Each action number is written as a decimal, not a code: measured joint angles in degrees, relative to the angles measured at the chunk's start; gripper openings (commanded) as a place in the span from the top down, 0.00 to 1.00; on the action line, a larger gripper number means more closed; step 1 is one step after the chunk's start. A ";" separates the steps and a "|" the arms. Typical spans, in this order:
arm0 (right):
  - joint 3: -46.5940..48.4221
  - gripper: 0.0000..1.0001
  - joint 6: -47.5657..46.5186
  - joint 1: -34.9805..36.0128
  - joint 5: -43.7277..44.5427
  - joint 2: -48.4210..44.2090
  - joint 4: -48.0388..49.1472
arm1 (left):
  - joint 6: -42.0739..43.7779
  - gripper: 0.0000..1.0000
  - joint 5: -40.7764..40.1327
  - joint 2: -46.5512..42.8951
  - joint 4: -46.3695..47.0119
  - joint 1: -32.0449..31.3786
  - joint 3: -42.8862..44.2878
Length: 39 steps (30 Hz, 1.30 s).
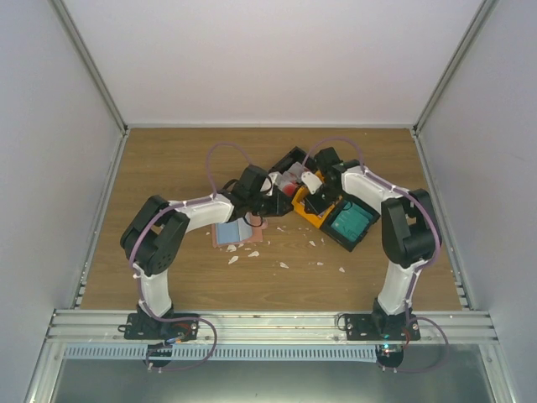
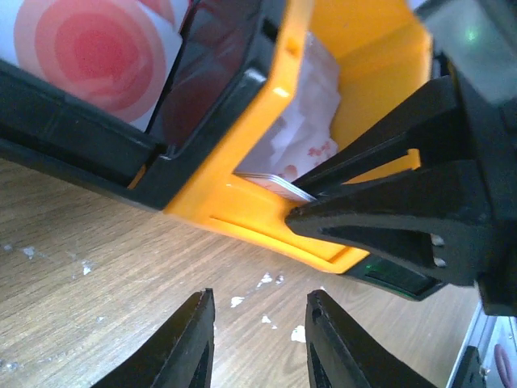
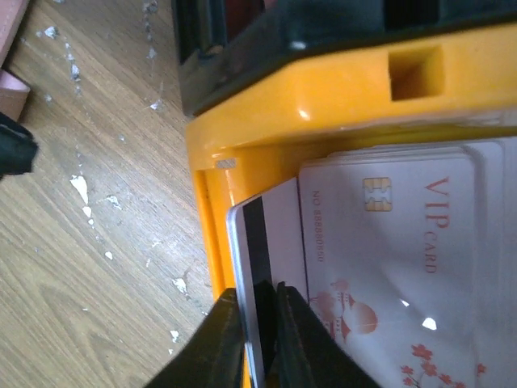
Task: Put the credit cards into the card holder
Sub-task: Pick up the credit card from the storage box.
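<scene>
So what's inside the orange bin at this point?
A stack of pale VIP cards lies in the orange bin; the right gripper pinches a lifted card at the stack's edge. How many cards lie under the top one is hidden.

Soft, even light fills the top view; the arms (image 1: 193, 210) cast only faint shadows on the wooden surface (image 1: 168, 277), and fine detail is smeared. Both wrist views are bright. Glare spots sit on the orange bin (image 2: 279, 93) rim and the glossy credit cards (image 3: 388, 267). The left claw (image 2: 260, 323) and right claw (image 3: 260, 315) are close-up and blurred.
</scene>
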 measured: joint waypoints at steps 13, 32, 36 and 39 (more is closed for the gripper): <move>-0.98 0.99 6.12 -0.59 5.81 -9.33 3.96 | -0.04 0.58 -2.03 -6.97 1.40 0.00 -1.46; -10.29 0.96 23.37 -13.79 -7.74 -18.49 14.32 | -7.85 0.34 11.43 -2.36 7.96 -0.02 2.21; -12.04 0.96 27.82 -14.80 -12.68 -18.97 17.53 | -9.42 0.33 13.92 0.96 9.57 -0.35 4.33; -13.44 0.95 30.45 -15.04 -15.93 -18.97 19.26 | -10.25 0.31 15.02 2.86 10.21 -0.94 5.55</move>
